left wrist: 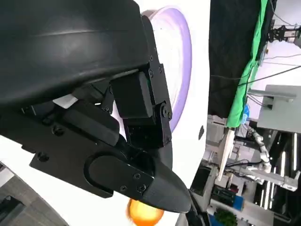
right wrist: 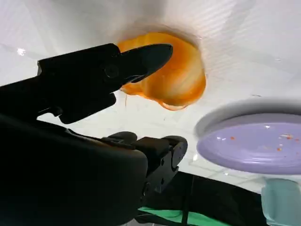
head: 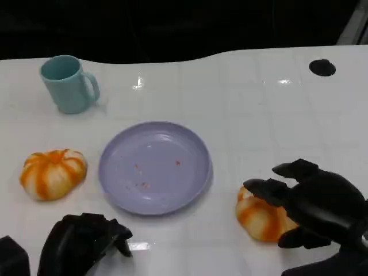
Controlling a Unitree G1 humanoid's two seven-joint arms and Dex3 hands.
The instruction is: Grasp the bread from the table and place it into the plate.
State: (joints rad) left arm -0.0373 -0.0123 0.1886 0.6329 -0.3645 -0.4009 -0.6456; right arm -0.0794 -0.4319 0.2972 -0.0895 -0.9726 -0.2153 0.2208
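Observation:
Two orange-and-white round breads lie on the white table. One bread (head: 53, 172) sits left of the lilac plate (head: 118, 172). The other bread (head: 259, 221) lies right of the plate, and my right hand (head: 313, 204) hovers over it with its fingers spread across its top. In the right wrist view one fingertip (right wrist: 150, 54) reaches over this bread (right wrist: 181, 80), which still rests on the table beside the plate (right wrist: 254, 143). My left hand (head: 80, 241) rests low at the near left, holding nothing. A bit of orange bread (left wrist: 143, 213) shows past its fingers (left wrist: 160, 188), with the plate (left wrist: 181, 56) beyond.
A teal mug (head: 69, 83) stands at the back left, also seen as a mug (right wrist: 282, 202) in the right wrist view. A dark round hole (head: 322, 67) marks the table's far right. The plate holds a few crumbs.

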